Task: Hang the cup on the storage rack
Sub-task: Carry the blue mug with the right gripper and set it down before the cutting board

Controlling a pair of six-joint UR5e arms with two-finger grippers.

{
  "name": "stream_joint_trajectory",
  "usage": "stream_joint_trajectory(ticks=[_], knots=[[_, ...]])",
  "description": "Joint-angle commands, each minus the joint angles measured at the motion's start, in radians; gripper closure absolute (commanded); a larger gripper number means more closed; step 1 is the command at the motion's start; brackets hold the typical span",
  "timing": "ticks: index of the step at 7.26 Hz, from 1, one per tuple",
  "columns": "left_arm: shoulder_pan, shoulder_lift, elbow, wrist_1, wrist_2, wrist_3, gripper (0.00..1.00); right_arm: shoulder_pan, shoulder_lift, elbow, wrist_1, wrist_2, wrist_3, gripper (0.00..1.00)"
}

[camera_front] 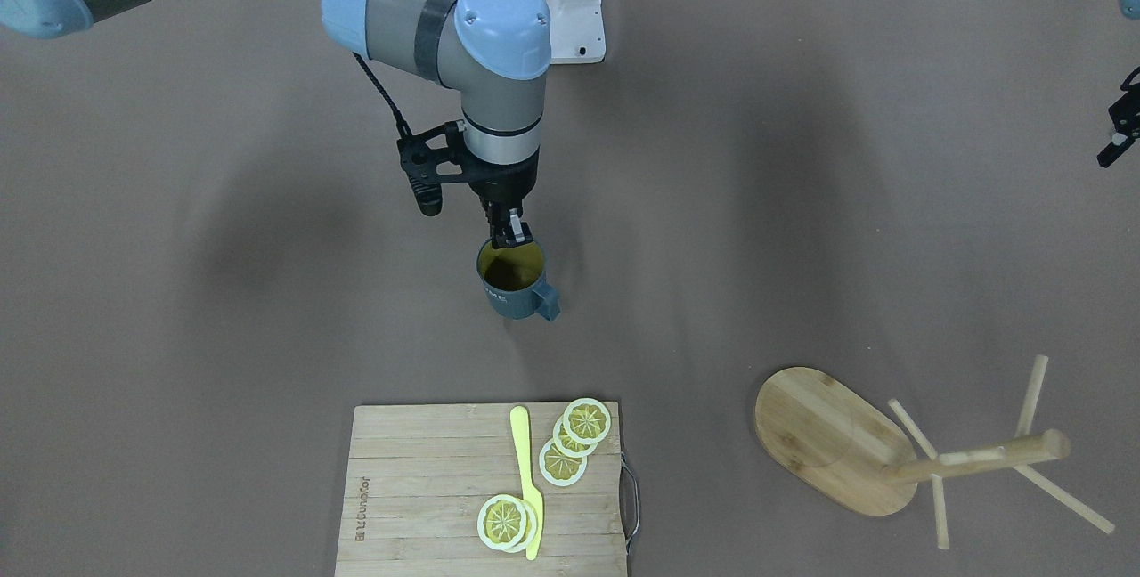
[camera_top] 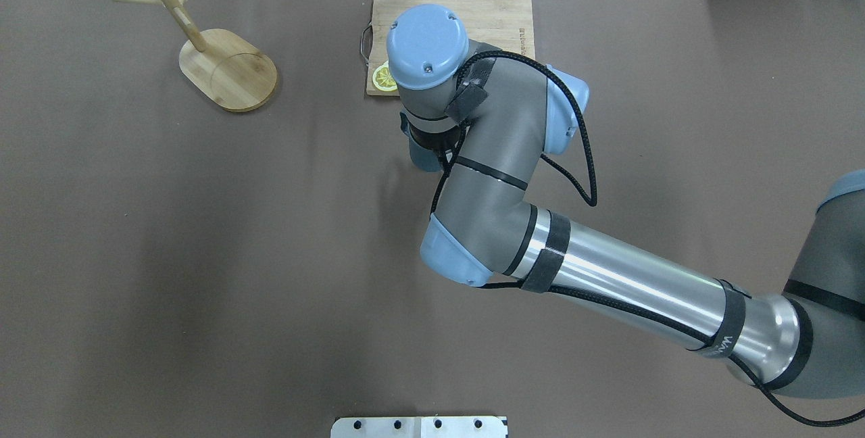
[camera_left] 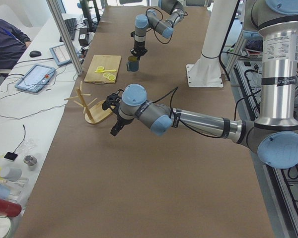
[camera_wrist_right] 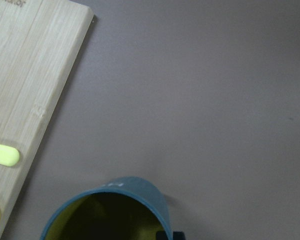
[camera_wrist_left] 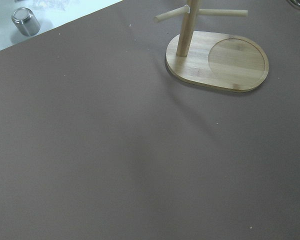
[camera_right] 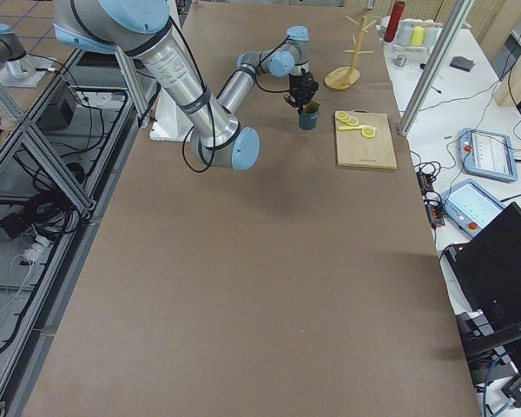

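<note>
The dark slate-blue cup (camera_front: 518, 285), yellow-olive inside, is held in the air over mid-table with its handle pointing toward the cutting board side. My right gripper (camera_front: 509, 234) points straight down at it and is shut on the rim, on the side facing the robot. The right wrist view shows the cup (camera_wrist_right: 112, 212) at its bottom edge. In the overhead view the wrist hides most of the cup (camera_top: 420, 157). The bamboo storage rack (camera_front: 833, 439) stands far off at the table's left end and also shows in the left wrist view (camera_wrist_left: 217, 65). My left gripper (camera_left: 114, 130) hovers near the rack; I cannot tell its jaw state.
A wooden cutting board (camera_front: 419, 488) lies just beyond the cup, carrying lemon slices (camera_front: 583, 424) and a yellow knife (camera_front: 527, 479). A small metal tin (camera_wrist_left: 26, 21) sits off the table's end. The robot's white base plate (camera_front: 583, 20) is behind the right arm.
</note>
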Motion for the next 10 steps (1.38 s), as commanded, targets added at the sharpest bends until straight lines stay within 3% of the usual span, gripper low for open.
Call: stream_joint_trajectory(ticks=[1, 3, 5, 6, 7, 9, 10], knots=[[0.0, 0.001, 0.002, 0.0, 0.001, -0.001, 0.0, -0.058, 0.045, -0.036, -0.003, -0.033, 0.044, 1.0], [0.0, 0.01, 0.001, 0.0, 0.001, -0.001, 0.0, -0.072, 0.109, -0.131, -0.003, -0.033, 0.046, 1.0], [0.0, 0.024, -0.001, -0.011, 0.0, -0.001, 0.0, -0.08, 0.11, -0.132, -0.003, -0.032, 0.032, 0.96], [0.0, 0.024, -0.001, -0.011, 0.0, -0.001, 0.0, -0.08, 0.105, -0.133, -0.003, -0.032, 0.029, 0.77], [0.0, 0.024, -0.001, -0.011, 0.001, -0.001, 0.0, -0.08, 0.107, -0.133, -0.003, -0.033, 0.029, 0.69], [0.0, 0.025, 0.001, -0.022, 0.0, -0.001, 0.0, -0.076, 0.108, -0.123, -0.005, -0.032, -0.038, 0.0], [0.0, 0.025, 0.002, -0.022, 0.0, -0.001, 0.0, -0.051, 0.11, -0.113, -0.007, -0.03, -0.057, 0.0]])
